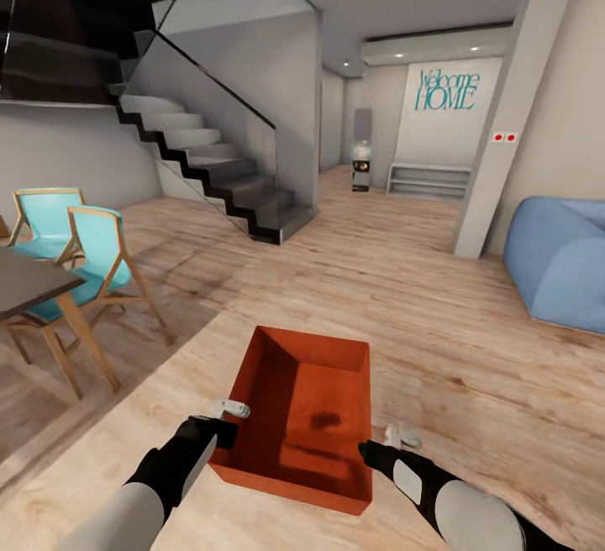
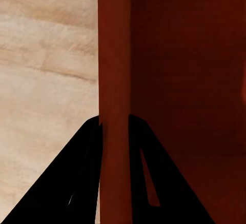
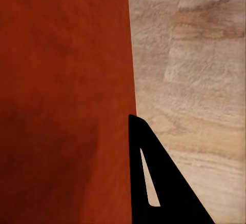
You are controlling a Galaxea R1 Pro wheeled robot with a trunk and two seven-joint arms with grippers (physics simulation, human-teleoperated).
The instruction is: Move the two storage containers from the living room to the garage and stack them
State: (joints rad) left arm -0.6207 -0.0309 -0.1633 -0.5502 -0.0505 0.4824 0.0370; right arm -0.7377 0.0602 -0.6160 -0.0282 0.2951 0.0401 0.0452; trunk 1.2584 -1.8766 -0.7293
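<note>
Bin (image 1: 307,417) sits between both tools, long way pointing ahead; left tool (image 2: 114,126) pinches its left wall, right tool (image 1: 370,450) grip: can't tell.

The storage container (image 1: 307,417) sits between both arms, staircase (image 1: 210,165) ahead-left, chairs (image 1: 80,257) left, sofa (image 1: 559,261) right.

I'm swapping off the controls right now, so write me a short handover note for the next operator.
Left hand: shut on the left wall of the storage container; the left wrist view shows a finger on each side of that wall.
Right hand: at the container's right wall; one finger shows outside it, so the grip can't be confirmed.
Container: empty, carried over the pale wood-plank floor, stairs ahead.
Done: one container picked up.
Left: reach the garage, set it down, fetch the other, stack.
</note>
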